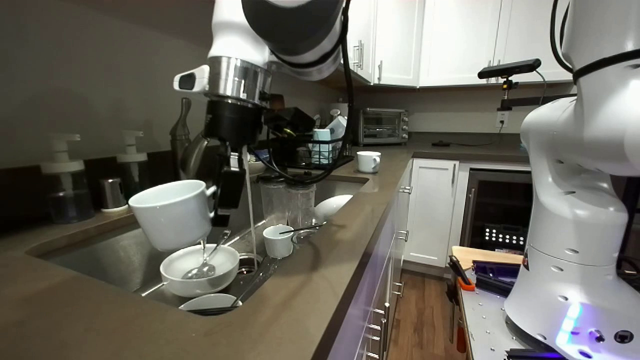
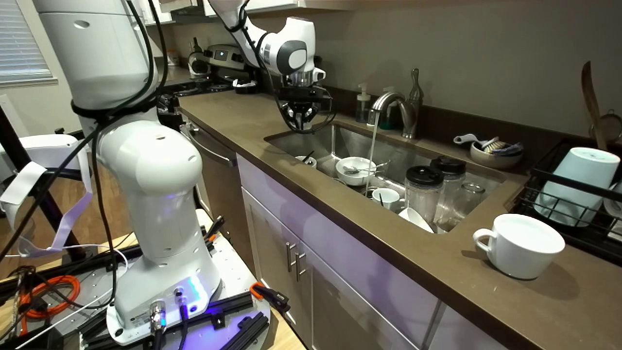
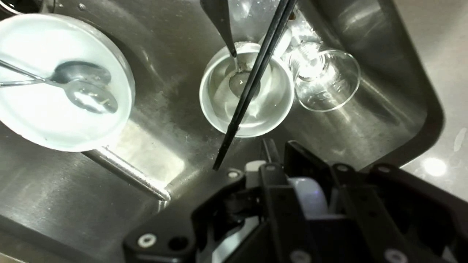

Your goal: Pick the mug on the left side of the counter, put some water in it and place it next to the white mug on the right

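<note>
My gripper (image 1: 223, 212) is shut on the handle of the mug (image 1: 170, 215), a glossy white one hanging slightly tilted above the sink (image 1: 110, 260). In the wrist view part of the mug's handle (image 3: 310, 197) shows between the fingers of my gripper (image 3: 278, 148). The mug's inside is hidden, so I cannot tell whether it holds water. Water (image 2: 372, 150) runs from the faucet (image 2: 388, 99), apart from the mug. The white mug (image 2: 525, 245) stands on the counter (image 2: 388, 223) past the sink's far end, seen in both exterior views.
The sink holds a white bowl (image 1: 200, 272) with spoons, a small white cup (image 1: 278, 241), black chopsticks (image 3: 252, 80), a glass (image 3: 327, 80) and jars with black lids (image 2: 424, 177). Soap bottles (image 1: 65, 185) line the wall side. A dish rack (image 2: 568, 204) adjoins the white mug.
</note>
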`<state>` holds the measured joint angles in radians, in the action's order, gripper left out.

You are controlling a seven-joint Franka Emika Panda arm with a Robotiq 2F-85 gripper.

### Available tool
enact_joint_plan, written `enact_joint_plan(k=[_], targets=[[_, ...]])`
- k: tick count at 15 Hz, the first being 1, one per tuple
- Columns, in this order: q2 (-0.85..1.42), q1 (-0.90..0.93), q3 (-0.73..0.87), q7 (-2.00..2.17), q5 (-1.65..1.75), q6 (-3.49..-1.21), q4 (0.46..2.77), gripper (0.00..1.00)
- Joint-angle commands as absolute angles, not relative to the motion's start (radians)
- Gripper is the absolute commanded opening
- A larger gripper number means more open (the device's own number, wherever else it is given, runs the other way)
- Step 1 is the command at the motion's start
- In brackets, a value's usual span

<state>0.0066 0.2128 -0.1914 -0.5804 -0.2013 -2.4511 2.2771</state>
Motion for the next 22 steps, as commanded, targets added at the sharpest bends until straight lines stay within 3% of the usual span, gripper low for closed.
enact_joint_plan(k=[1,2,22], targets=[[0.007,0.208,-0.197,-0.577,-0.2,-2.448,2.275,0.14],[0.007,0.208,-0.197,-0.577,-0.2,-2.448,2.275,0.05],[-0.014,0.091,-0.081,-0.289,-0.178,-2.48,2.309,0.05]])
